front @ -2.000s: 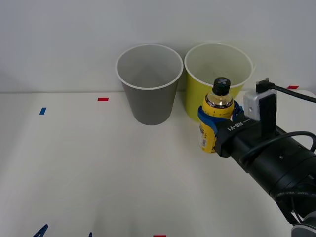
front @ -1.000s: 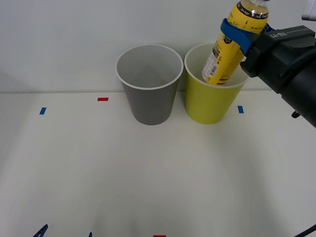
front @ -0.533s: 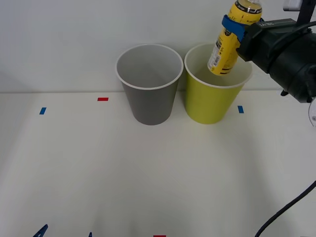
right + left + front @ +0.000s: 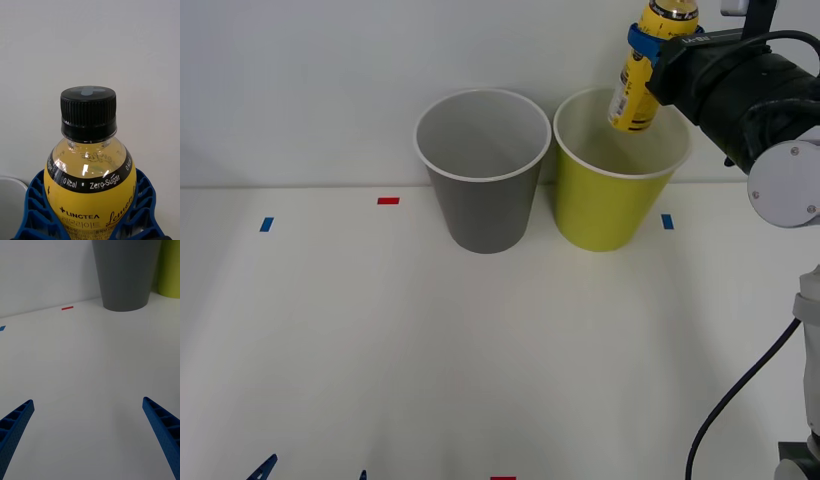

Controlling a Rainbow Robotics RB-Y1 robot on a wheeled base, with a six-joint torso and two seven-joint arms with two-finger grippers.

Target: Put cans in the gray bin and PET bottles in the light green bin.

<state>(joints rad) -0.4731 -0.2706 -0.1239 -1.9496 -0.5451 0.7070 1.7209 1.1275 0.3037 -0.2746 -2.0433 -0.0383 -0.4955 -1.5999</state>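
Note:
My right gripper (image 4: 648,42) is shut on the PET bottle (image 4: 638,84), a small clear bottle with a yellow label and black cap (image 4: 88,108). It hangs tilted above the far right part of the light green bin's mouth (image 4: 620,170). The blue fingers (image 4: 35,202) clasp the bottle (image 4: 90,191) just below its neck. The gray bin (image 4: 482,170) stands directly left of the green one with a pale inside. My left gripper (image 4: 88,438) is open low over the bare table near the front edge, with the gray bin (image 4: 125,273) farther ahead.
Small red marks (image 4: 388,201) and blue marks (image 4: 267,224) lie on the white table (image 4: 480,350). A white wall stands right behind the bins. A black cable (image 4: 740,410) hangs along the right side. The light green bin's side (image 4: 170,270) shows beside the gray one.
My right gripper carried the bottle up and back from in front of the light green bin, and now holds it over that bin's mouth. The left arm stayed put.

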